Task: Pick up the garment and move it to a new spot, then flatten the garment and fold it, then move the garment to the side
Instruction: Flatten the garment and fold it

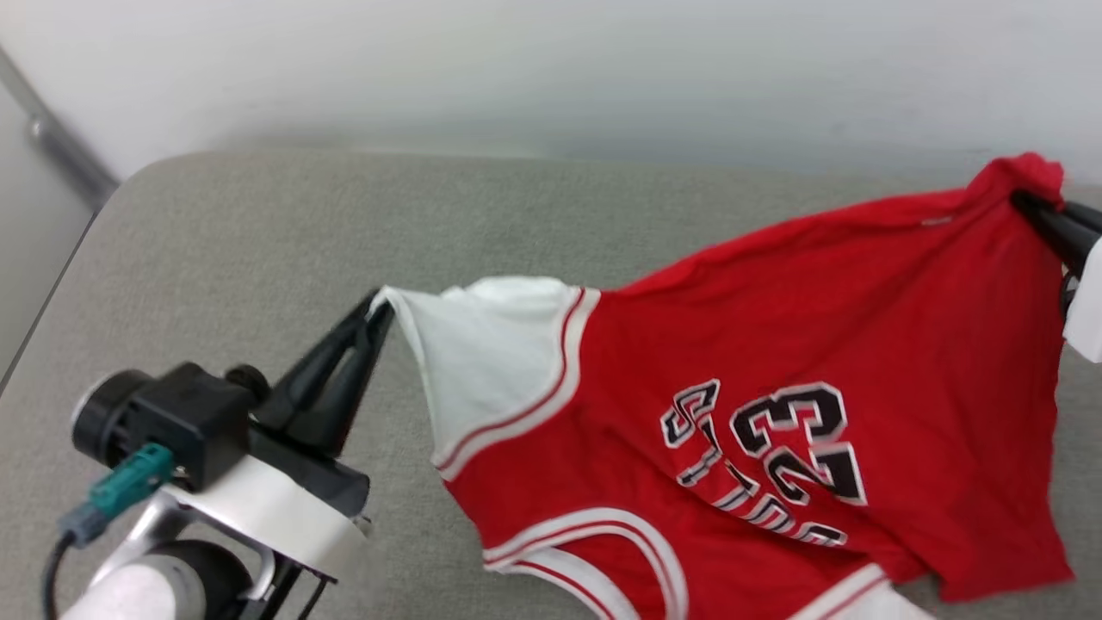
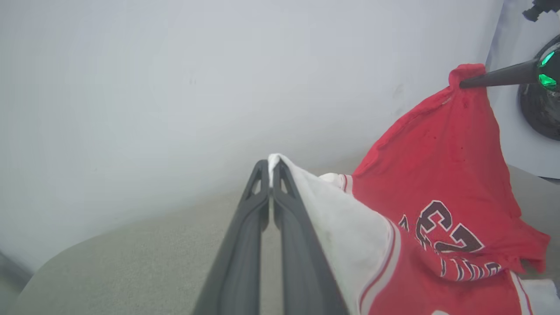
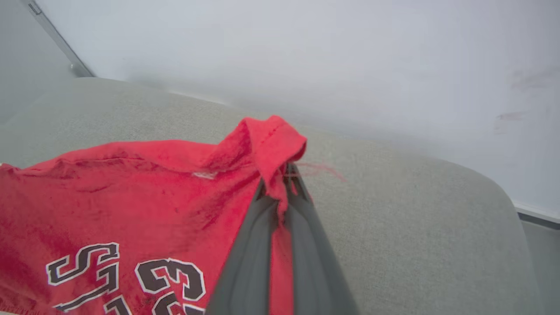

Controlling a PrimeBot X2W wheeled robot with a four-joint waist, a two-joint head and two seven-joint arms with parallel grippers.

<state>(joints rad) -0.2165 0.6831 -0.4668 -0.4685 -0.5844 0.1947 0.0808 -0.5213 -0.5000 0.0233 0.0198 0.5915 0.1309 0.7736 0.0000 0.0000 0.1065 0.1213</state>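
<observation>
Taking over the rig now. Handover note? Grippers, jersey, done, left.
Left gripper: shut on the edge of the white sleeve.
Right gripper: shut on a bunched red corner of the fabric, at the far right of the head view.
Red jersey: lifted and stretched between the two grippers over the grey padded surface, number 23 facing the head camera. I cannot tell whether its lower edge touches the surface.
Done: pick-up.
Left: set it down at the new spot, flatten it, fold it, move it to the side.
</observation>
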